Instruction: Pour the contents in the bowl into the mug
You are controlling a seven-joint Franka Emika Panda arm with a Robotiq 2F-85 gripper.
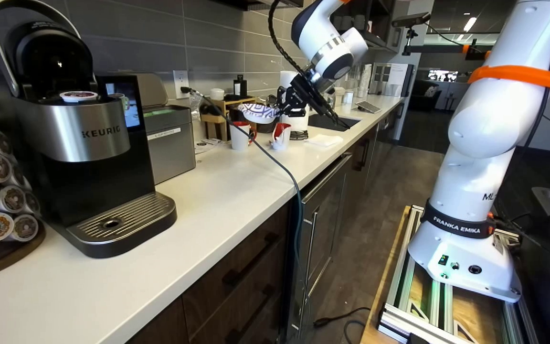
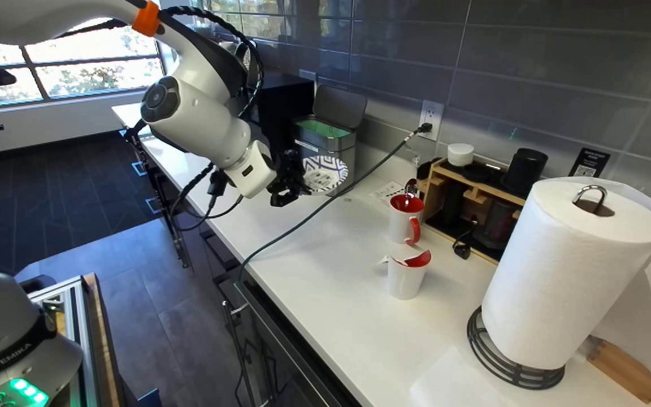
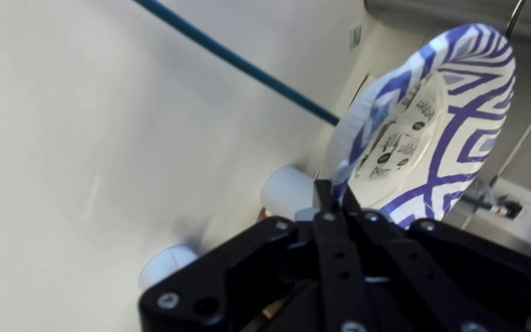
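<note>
Bowl (image 3: 459, 152): paper-like, smooth, slight sheen. Packets (image 3: 406, 147) inside it: paper in appearance, matt. Pincer (image 3: 337, 191): matt black, with bright metal screw heads (image 3: 168, 300). Red-handled mug (image 2: 402, 223): smooth, ceramic in appearance. Counter (image 2: 331, 294): smooth, hard-looking, lightly glossy. Coffee machine (image 1: 84, 129): satin metal front, black plastic-looking body. Paper-towel roll (image 2: 557, 282): matt, soft-looking paper, on a dark wire stand (image 2: 529, 380). Organiser (image 2: 475, 195): pale, smooth wood. Wall tiles (image 2: 557, 73): glossy, reflective. Drawers (image 1: 203, 296): dark wood grain, dull finish.

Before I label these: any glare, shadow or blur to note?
In an exterior view, the window is overexposed; in the wrist view, soft shadows smudge the white countertop, and print on the pepper packets in the blue-patterned bowl looks slightly blurred.
</note>
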